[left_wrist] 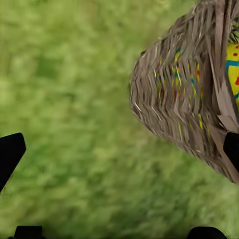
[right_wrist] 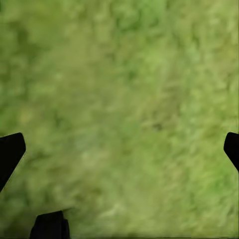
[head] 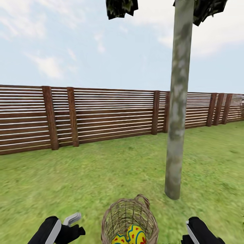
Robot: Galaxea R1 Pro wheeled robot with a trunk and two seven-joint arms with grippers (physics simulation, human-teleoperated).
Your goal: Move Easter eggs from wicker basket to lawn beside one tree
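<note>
Wicker basket (head: 130, 220) stands on the lawn (head: 84, 176) just before the tree (head: 176, 135), with painted eggs (head: 135, 234) inside, two showing. Left gripper (left_wrist: 119, 149) hangs beside the basket, fingers spread wide, gripping nothing. Right gripper (right_wrist: 119, 147), equally spread, hangs over bare grass. Slatted fence (head: 101, 115) lines the lawn's far edge.

Each arm ended in a glossy black, rounded housing. The left gripper (head: 73, 222) carried a flat, pale grey plate along its inner face and a light grey, ribbed finger (head: 72, 218) that projected from the black body. The right gripper (head: 195, 234) showed the same black shell with a narrow white-grey strip down its inner edge. In both wrist views the fingertips (left_wrist: 11, 152) appeared as plain matte black wedges with blunt, angled ends, unmarked and without visible cables or screws.
</note>
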